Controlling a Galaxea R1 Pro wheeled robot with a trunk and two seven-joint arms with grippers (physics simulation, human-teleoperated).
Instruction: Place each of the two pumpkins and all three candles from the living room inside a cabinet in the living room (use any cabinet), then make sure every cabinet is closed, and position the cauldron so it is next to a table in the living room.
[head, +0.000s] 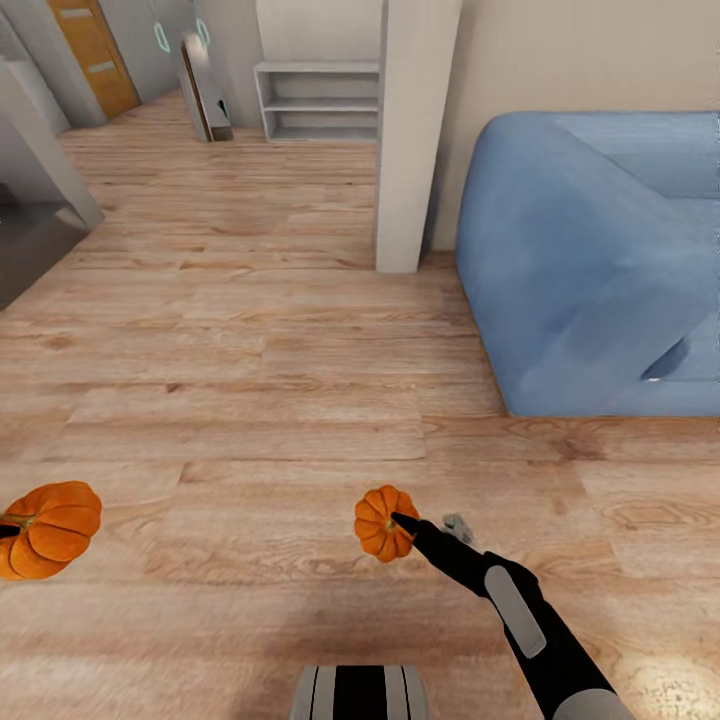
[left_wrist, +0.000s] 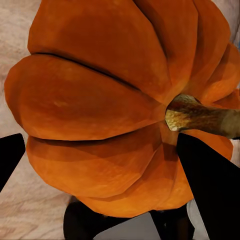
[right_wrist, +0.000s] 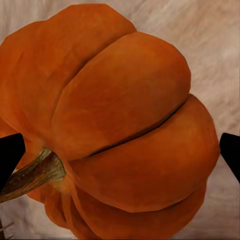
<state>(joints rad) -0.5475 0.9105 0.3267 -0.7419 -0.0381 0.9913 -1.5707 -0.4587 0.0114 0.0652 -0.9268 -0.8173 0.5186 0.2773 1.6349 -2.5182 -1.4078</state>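
Meanwhile, the right gripper (head: 400, 527) is clamped on a small orange pumpkin (head: 384, 522), held above the wooden floor (head: 300, 400) with one dark finger (head: 408, 521) lying across its ribs. In the right wrist view the pumpkin (right_wrist: 120, 130) bulges between two black fingertips (right_wrist: 10, 152) at either side, its stem pointing off to one side. The left gripper (left_wrist: 100, 200) grasps the second pumpkin (head: 45, 528) at the near left of the head view; up close, that second pumpkin (left_wrist: 110, 105) sits between dark fingers (left_wrist: 210, 190) with its stalk jutting sideways. Ahead stand a pale pillar (head: 410, 140), a blue sofa (head: 590, 260) to its right and a grey open shelf (head: 320, 100) against the far wall. No cabinet or drawer appears, so the robot likely must travel with both hands full. The risk is slippage: round, ribbed skin gives narrow contact, and a jolt while driving or turning could roll either pumpkin free. A swinging arm could also clip the pillar or sofa.
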